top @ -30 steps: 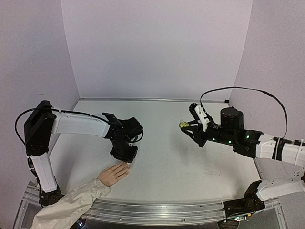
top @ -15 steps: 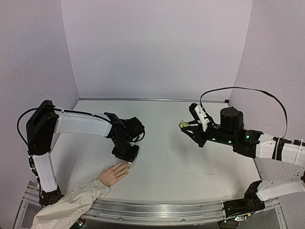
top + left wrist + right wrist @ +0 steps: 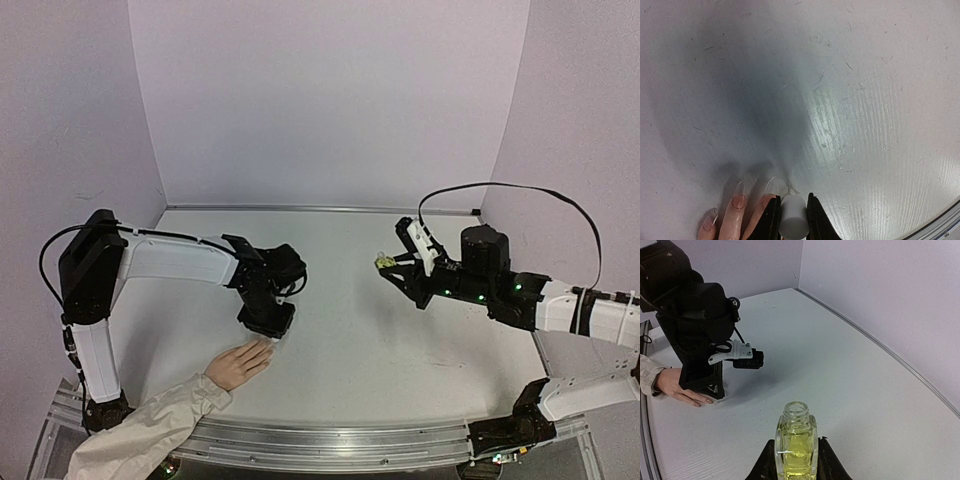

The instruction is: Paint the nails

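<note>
toward the near left of the table [image 3: 400, 350] the hand [image 3: 238, 366] lies flat, nails [image 3: 739, 201] up; left gripper [image 3: 269, 332] pinches the white cap [image 3: 794, 221], brush [image 3: 790, 189] aimed down beside them; right gripper [image 3: 796, 465] clamps the open bottle [image 3: 796, 437] upright, well apart, likely to avoid spills.

Top camera looks down; wrist cameras, close, share the table [image 3: 350, 310].

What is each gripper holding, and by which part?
Left gripper clamps the white cap by its sides; right gripper clamps the open yellow bottle by its lower body.
</note>
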### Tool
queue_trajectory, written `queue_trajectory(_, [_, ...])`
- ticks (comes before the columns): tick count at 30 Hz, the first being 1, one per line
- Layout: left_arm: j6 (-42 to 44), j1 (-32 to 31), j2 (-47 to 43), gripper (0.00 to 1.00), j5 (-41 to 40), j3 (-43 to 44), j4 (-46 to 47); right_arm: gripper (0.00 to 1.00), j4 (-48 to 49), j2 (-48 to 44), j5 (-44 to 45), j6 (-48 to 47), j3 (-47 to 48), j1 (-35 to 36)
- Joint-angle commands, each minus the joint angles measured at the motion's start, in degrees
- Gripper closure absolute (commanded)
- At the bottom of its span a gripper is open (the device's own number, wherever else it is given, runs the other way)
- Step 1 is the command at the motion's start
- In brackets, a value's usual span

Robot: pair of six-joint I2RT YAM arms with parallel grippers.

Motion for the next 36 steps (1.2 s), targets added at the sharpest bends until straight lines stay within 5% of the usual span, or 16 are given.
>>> queue_trajectory(1, [1.41, -0.21, -3.12, 1.0, -0.9, 4.34, -0.86, 1.0, 3.35, 0.47, 0.57, -0.52, 1.24, 0.02])
queue_trajectory(16, [9.84, -0.21, -21.39, 1.0, -0.06, 8.05, -0.56, 1.0, 10.4, -1.45, -4.46, -0.33, -2.19, 0.02])
queue_trajectory(26, [18.19, -0.21, -23.05, 1.0, 18.71, 15.2, 12.86, 1.0, 10.63, 1.1, -19.6, 1.91, 3.1, 0.02])
queue_trajectory(36, [19.3, -0.21, -21.65, 1.0, 25.49, 17.67, 16.06, 1.0, 12.59, 4.98, -25.32, 4.73, 6.38, 0.76])
